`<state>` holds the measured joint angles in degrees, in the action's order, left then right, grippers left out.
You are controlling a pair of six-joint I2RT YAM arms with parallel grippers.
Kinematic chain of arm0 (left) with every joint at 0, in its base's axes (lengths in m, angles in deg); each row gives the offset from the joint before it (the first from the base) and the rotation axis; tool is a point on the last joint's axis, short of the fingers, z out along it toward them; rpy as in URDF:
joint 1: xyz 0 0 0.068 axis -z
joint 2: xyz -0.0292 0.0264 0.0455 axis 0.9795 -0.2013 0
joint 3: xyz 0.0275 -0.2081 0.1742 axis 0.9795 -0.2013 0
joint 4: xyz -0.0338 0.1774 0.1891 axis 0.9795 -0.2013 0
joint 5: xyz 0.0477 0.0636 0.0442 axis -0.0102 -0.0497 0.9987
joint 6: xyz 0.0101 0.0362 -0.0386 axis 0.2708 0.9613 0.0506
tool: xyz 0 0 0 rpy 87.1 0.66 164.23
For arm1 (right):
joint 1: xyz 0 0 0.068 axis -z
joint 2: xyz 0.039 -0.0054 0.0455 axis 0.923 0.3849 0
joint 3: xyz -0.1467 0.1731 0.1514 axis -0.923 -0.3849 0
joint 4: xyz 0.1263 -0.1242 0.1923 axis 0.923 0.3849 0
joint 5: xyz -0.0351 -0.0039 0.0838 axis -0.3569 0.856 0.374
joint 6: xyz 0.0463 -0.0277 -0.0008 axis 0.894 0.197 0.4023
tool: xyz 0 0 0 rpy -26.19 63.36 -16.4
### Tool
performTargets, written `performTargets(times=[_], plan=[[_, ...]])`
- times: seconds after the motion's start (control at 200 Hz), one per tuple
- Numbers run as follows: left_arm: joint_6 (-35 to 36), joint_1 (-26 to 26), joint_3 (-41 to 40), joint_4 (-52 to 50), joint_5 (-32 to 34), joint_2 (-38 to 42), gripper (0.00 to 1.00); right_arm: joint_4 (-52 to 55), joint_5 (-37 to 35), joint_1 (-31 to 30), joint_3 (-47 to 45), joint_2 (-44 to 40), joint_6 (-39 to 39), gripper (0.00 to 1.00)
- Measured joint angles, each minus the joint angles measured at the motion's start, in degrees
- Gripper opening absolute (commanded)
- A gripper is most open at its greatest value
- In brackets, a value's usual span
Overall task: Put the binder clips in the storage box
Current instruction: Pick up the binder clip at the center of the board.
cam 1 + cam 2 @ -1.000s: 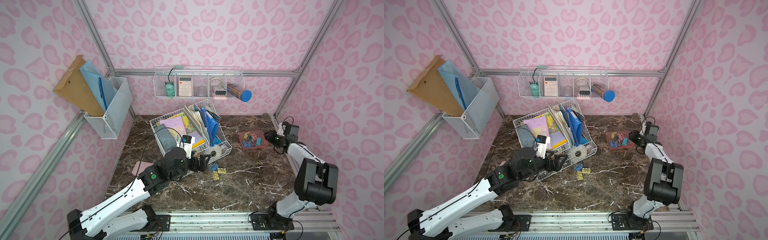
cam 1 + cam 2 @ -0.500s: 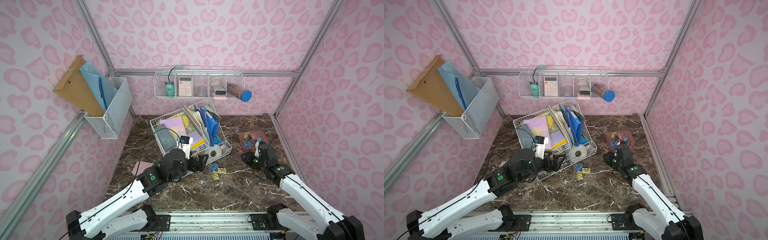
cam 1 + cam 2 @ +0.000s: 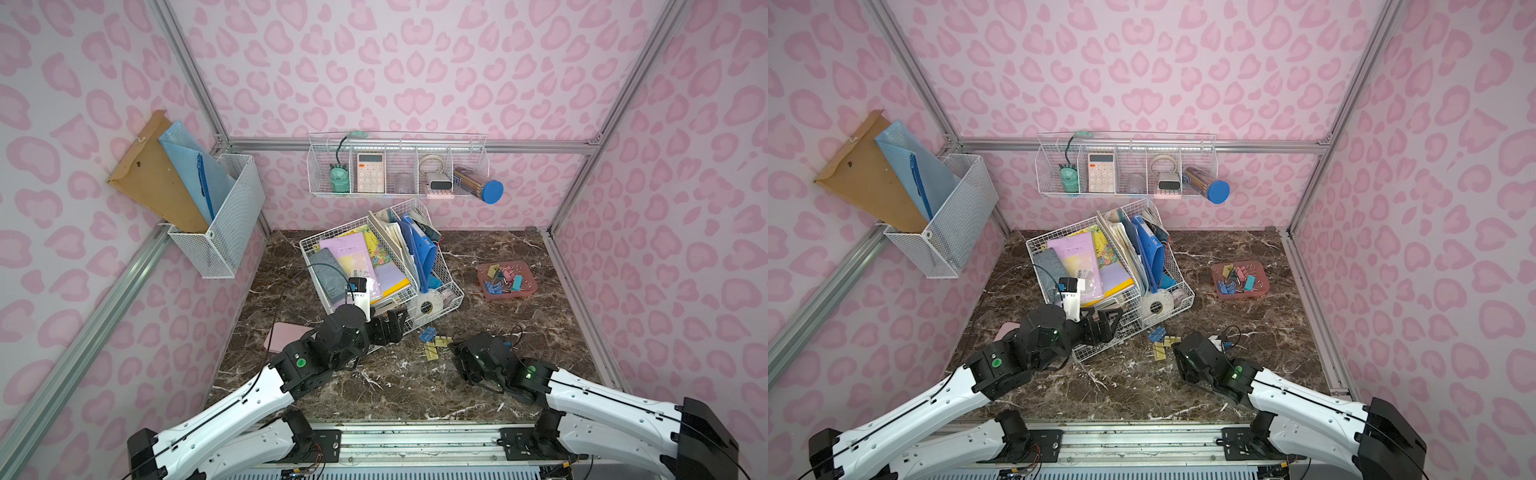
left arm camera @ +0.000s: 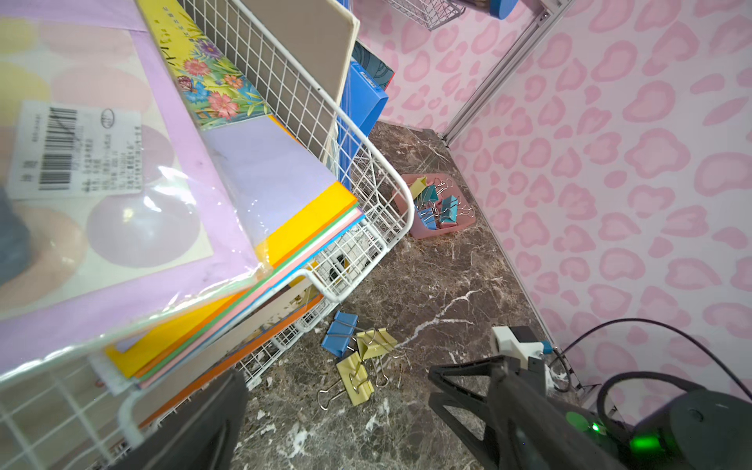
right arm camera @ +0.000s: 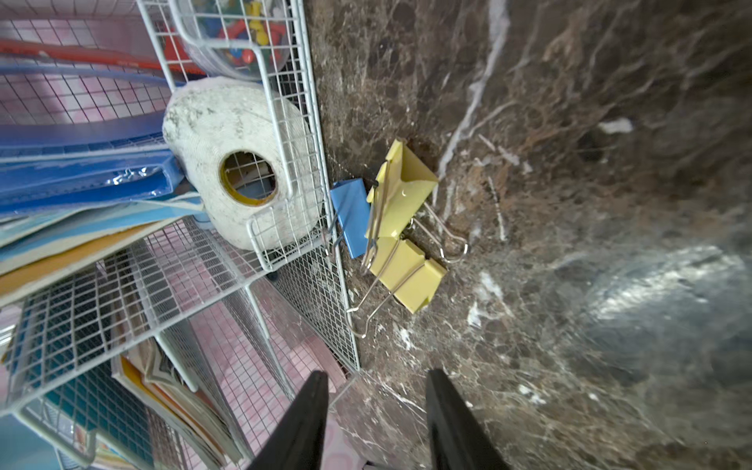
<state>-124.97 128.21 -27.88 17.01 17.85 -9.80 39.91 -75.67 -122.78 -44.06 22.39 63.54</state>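
Yellow and blue clips, three of them touching, lie just off the rack's front corner; the rest sit in the box, well off the rack's right side. My right gripper points at the three, jaws partly spread and empty, I judge so as to straddle one. My left gripper hovers at the rack's front edge, spread wide, holding nothing.

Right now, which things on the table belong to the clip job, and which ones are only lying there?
For the job: storage box, clips inside it, loose blue clip, two loose yellow clips, right tool.
Only lying about: wire organiser, tape roll, pink case.
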Motion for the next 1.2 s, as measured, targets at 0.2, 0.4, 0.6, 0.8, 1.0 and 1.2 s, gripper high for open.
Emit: performTargets(times=[0.2,0.4,0.6,0.8,1.0,1.2], plan=[[0.02,0.0,-0.15,0.0,0.68,0.85,0.97,-3.19,-0.04,4.22,-0.22,2.19,1.92,0.45],[0.02,0.0,-0.15,-0.04,0.87,0.52,0.97,-6.54,2.34,7.13,-0.79,5.35,1.86,0.43],[0.04,-0.04,-0.15,-0.04,1.22,0.44,0.97,-10.56,4.79,7.43,-0.79,9.75,1.66,0.43],[0.04,-0.04,-0.13,-0.85,1.75,0.2,0.97,-12.76,6.01,7.65,0.11,12.9,0.0,0.37],[0.11,-0.04,0.13,-1.86,1.99,0.07,0.98,-14.51,7.21,7.78,0.0,15.89,-0.68,0.28],[0.26,-0.07,0.33,-2.01,2.21,-0.26,0.98,-15.41,7.61,7.91,-0.17,17.16,-2.03,0.16]])
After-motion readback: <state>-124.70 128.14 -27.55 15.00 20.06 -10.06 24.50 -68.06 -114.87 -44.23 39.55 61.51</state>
